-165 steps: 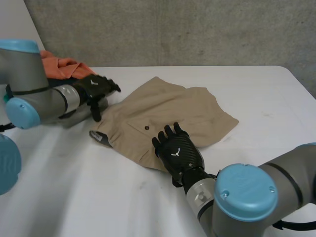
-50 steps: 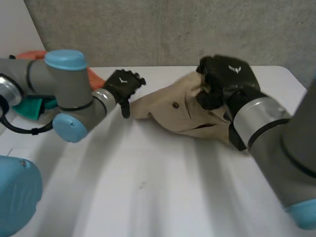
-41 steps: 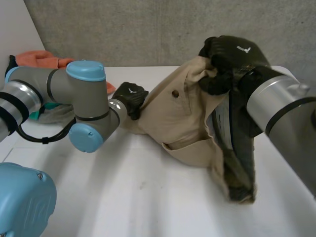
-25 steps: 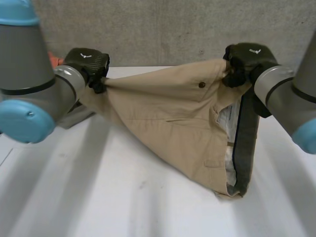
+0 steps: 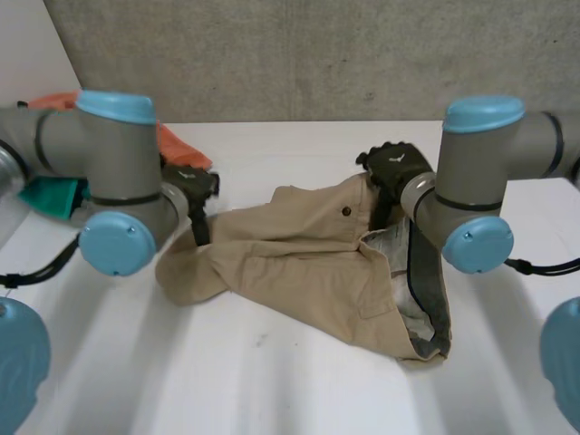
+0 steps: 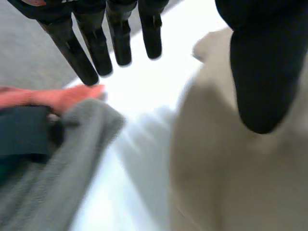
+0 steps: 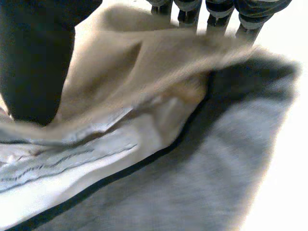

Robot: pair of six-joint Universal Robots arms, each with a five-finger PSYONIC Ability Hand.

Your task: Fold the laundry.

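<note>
The left hand (image 5: pixel 186 181) hangs at the left end of the tan shorts (image 5: pixel 299 263), released: in its wrist view the fingers (image 6: pixel 91 53) are straight and spread clear of the fabric, and the thumb sits above the tan cloth without pinching it. The right hand (image 5: pixel 391 168) is at the waistband end, with the tan edge lying between its thumb and the rest of the hand; I cannot tell whether it is gripping or has let go.

The shorts lie on the table between the two hands, spread out but rumpled. The left end is bunched, and the waistband is gaping on the right, so its pale lining and dark inner band (image 5: pixel 426 290) show. A button (image 5: pixel 345 211) sits near the upper edge.

This looks like the laying-out step, with no fold made yet. The next move probably calls for flattening the bunched end and closing the waistband, then picking up an edge to fold across.

A pile of other laundry sits behind the left arm: an orange cloth (image 5: pixel 177 145), a teal one (image 5: pixel 50 195) and a grey one (image 6: pixel 57 168). The white table (image 5: pixel 272 381) stands against a grey concrete wall (image 5: pixel 272 54).
</note>
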